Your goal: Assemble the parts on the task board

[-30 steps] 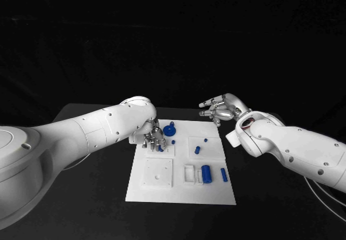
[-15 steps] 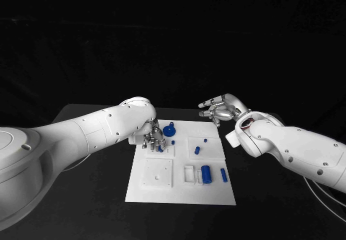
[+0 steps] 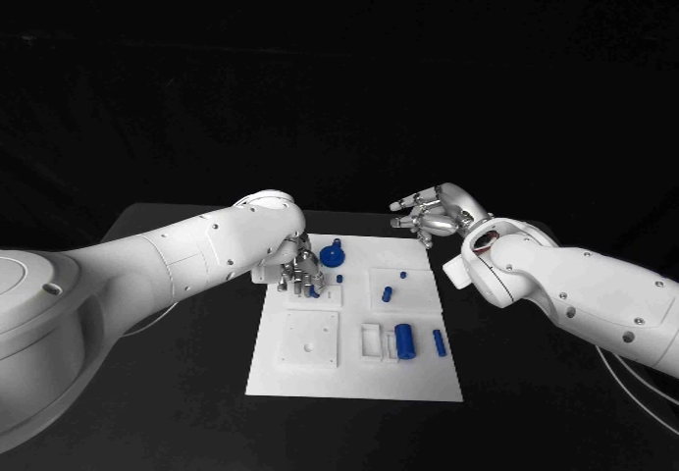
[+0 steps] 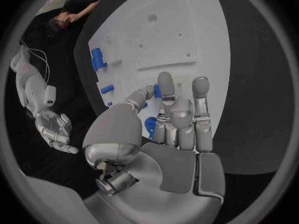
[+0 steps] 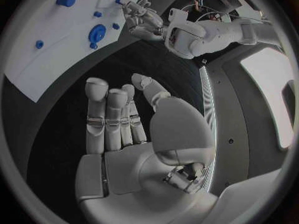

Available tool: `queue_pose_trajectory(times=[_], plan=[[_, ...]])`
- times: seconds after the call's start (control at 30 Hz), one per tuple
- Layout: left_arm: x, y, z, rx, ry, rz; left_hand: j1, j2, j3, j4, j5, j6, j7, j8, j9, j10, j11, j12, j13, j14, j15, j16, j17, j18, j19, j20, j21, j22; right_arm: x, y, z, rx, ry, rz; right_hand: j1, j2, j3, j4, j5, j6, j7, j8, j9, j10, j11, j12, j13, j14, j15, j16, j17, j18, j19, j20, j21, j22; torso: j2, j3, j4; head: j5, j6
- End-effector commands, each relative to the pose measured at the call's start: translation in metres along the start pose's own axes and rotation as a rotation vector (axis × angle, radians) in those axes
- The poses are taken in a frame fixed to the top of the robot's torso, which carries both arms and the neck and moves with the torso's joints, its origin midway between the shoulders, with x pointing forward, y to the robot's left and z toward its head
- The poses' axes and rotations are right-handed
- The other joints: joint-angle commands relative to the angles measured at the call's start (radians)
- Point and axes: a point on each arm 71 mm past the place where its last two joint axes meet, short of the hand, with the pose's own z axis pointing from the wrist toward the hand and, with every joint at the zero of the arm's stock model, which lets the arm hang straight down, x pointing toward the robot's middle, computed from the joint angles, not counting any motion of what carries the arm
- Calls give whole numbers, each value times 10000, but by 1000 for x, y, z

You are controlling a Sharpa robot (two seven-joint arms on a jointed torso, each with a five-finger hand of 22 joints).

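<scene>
White task board (image 3: 361, 339) lies mid-table in head view, blue parts (image 3: 405, 340) scattered on it. Left hand (image 3: 300, 272) low over board's far left corner, fingertips down beside round blue part (image 3: 333, 257); grip unclear here. Right hand (image 3: 432, 213) raised past board's far right corner.

Left wrist view: left hand (image 4: 171, 127) over board (image 4: 187, 30), small blue part (image 4: 157, 91) seemingly pinched, partly hidden.

Right wrist view: right hand (image 5: 124, 129) holds nothing, fingers straight, thumb apart, over black table (image 5: 74, 104).

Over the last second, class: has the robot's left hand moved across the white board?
No. In the head view the left hand sits in the same place, fingers down beside the round blue part at the white board's far left corner.
</scene>
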Motion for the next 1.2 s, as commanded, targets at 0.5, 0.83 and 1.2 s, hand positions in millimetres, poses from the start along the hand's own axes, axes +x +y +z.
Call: queue_pose_trajectory(times=[0.5, 0.83, 1.2], plan=[[6, -3, 2, 85, 366, 38, -54, 167, 1463, -1462, -269, 1064, -724, 22, 30, 500, -92, 119, 17, 121, -61, 70, 117, 87, 1, 63, 42, 192, 1, 1, 0, 12, 118, 107, -30, -172, 187, 4, 145, 65, 12, -39, -12, 50, -19, -43, -16, 11, -89, -45, -14, 53, 222, -92, -22, 581, 0, 6, 0, 8, -2], [9, -7, 4, 165, 397, -7, -94, 381, 1030, -1267, -681, 1335, -792, 9, -265, 494, -100, 357, 215, 154, -64, 207, 371, 40, 94, 81, -132, 191, 2, 1, 0, 39, 172, 134, -39, -184, 205, 8, 165, 62, 13, -40, -12, 53, -19, -42, -18, 15, -89, -37, -5, 52, 221, -92, -12, 582, 6, 10, -8, -18, -16], [10, -7, 5, 167, 351, -67, 51, 385, 655, -639, -1519, 1436, -834, 12, -405, 492, -113, 411, 341, 172, -69, 266, 457, -11, 161, 84, -254, 192, 2, 1, 0, 52, 198, 155, -44, -189, 222, 10, 185, 59, 13, -39, -11, 53, -20, -48, -23, 10, -89, -46, -11, 53, 216, -92, -17, 579, -1, 8, -1, -69, -36]])
